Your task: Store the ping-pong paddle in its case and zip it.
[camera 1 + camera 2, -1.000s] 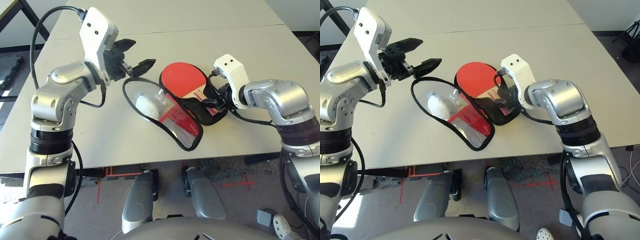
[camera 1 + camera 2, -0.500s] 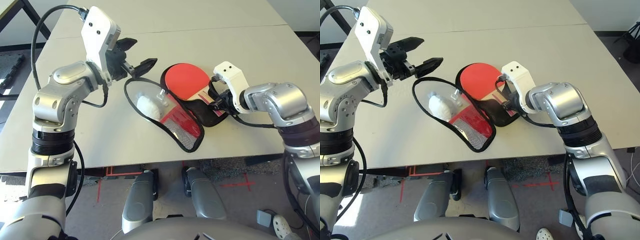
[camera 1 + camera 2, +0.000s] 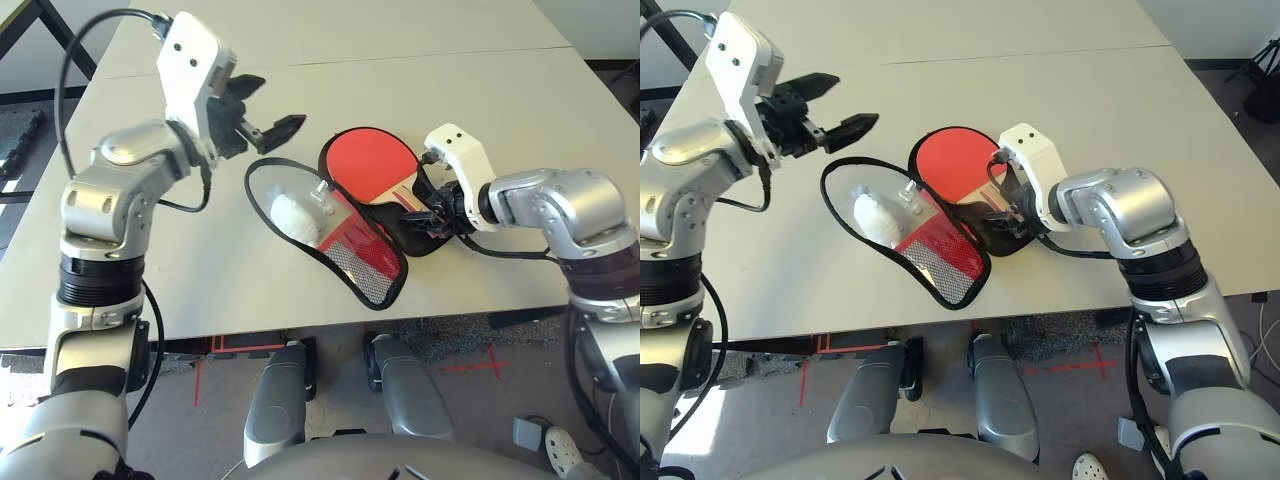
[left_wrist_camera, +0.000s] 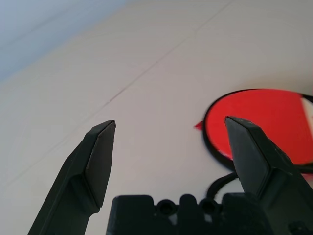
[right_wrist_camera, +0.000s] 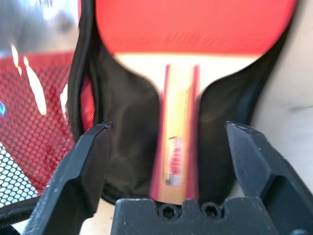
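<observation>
The right gripper [image 5: 166, 142] has just let go; a second ago its fingers were closed low on the handle of the ping-pong paddle [image 3: 371, 164], and now they stand wide apart either side of that handle, touching nothing, the hand drawn slightly up and back from it. The paddle has stayed put: it lies on the black lining of the case [image 3: 345, 232], its red face over the round end of the far half, its pale striped handle running down the narrow neck; so the placing looks done. The near half of the case lies flung open beside the paddle on the table [image 3: 200, 270], its mesh pocket up, with a whitish wad of plastic bag [image 3: 296, 214] resting on its inner face. The left gripper [image 3: 262, 111] hovers above the table just beyond the open half's rim, jaws spread, holding nothing; it has barely shifted. What remains, I judge, is clearing the wad, folding the open half over the paddle, then zipping.
</observation>
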Motion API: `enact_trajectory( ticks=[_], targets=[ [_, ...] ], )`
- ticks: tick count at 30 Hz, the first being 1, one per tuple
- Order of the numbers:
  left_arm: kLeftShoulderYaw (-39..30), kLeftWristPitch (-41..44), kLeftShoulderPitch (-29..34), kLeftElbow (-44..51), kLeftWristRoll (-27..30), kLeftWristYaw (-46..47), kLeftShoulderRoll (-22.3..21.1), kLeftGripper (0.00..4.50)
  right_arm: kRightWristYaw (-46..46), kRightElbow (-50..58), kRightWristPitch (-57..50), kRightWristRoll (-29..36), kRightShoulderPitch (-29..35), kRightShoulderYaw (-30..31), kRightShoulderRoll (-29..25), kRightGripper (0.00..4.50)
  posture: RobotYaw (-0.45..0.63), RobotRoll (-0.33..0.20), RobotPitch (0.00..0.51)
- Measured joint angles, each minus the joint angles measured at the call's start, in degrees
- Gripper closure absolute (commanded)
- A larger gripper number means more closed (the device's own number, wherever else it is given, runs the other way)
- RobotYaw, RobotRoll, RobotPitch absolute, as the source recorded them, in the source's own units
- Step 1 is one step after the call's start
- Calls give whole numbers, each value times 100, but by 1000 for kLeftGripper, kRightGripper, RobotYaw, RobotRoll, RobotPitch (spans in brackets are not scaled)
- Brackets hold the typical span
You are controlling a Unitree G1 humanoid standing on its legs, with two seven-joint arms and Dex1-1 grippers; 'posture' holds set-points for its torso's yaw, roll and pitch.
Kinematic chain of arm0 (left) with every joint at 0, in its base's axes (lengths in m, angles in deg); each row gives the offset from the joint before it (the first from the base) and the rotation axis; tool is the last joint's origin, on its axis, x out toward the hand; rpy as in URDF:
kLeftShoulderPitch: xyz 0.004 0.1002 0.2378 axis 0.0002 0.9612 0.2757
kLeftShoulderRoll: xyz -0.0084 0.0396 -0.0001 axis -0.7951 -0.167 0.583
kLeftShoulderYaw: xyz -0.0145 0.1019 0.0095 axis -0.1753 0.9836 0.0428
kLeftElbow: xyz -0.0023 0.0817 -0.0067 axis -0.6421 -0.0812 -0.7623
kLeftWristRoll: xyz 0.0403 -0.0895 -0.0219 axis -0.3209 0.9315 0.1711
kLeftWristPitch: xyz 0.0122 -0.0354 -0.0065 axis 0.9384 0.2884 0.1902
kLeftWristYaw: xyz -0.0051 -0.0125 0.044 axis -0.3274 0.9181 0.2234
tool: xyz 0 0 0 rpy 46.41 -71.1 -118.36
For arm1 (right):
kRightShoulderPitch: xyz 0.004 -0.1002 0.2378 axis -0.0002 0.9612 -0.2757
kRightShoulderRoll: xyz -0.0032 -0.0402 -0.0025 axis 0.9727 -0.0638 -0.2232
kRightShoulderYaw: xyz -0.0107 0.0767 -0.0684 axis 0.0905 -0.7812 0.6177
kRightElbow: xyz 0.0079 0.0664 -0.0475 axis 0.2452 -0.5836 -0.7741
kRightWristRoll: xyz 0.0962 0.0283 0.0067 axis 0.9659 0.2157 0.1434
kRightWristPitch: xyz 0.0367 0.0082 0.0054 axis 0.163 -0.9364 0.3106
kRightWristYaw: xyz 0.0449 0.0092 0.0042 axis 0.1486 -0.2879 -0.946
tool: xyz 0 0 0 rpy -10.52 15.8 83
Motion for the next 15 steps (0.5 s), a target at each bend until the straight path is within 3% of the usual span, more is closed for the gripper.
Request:
enact_trajectory(
  ticks=[4, 8, 15],
  targets=[
    [-109, 51, 113, -43, -112, -59, -431, 0, -456, -227, 392, 117, -23, -54, -266, 28, 91, 0, 191],
    [-155, -9, 730, -217, -283, -369, -1068, 0, -910, -502, 793, 285, -28, -393, -471, 28, 101, 0, 192],
    [-18, -384, 1619, -352, -822, -770, -1721, 0, -1049, -1025, 1138, 521, -126, -984, -286, 28, 107, 0, 192]
  ],
)
